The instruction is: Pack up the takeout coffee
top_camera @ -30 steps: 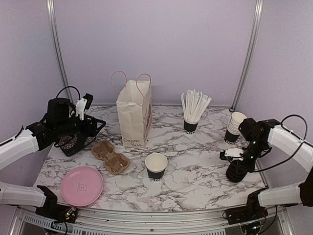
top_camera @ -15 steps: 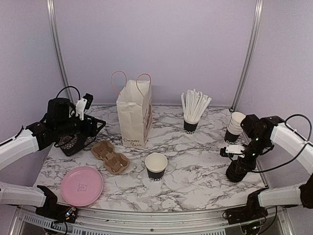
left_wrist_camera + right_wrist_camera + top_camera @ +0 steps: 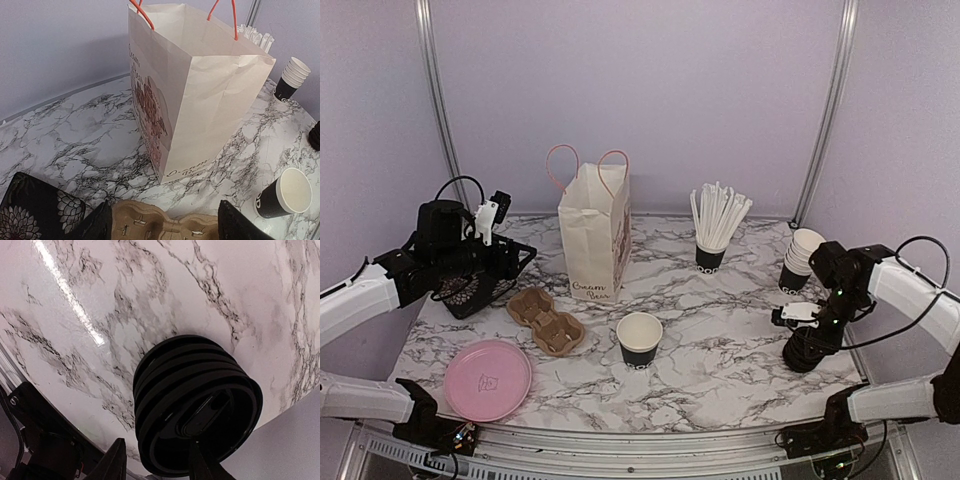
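Note:
The black paper coffee cup (image 3: 639, 340) with white lettering stands upright and open at the table's middle front, cream inside showing, no lid on it. It also shows in the left wrist view (image 3: 285, 192). A stack of round black lids (image 3: 807, 352) stands at the right. My right gripper (image 3: 809, 335) points down onto it. In the right wrist view the stack (image 3: 195, 400) is at the lower middle and my right gripper (image 3: 156, 462) is open, one finger outside the stack, the other over the top lid. My left gripper (image 3: 517, 262) is open and empty above the cardboard carrier (image 3: 150, 226).
A cream paper bag (image 3: 595, 240) with pink handles stands open behind the cup. A brown cup carrier (image 3: 546, 321), a pink plate (image 3: 487, 379) and a black floral box (image 3: 470, 292) lie left. A cup of white straws (image 3: 712, 235) and nested cups (image 3: 800, 258) stand right.
My right wrist rose slightly over the lid stack and came back down. The left arm, the cup and the bag have not moved.

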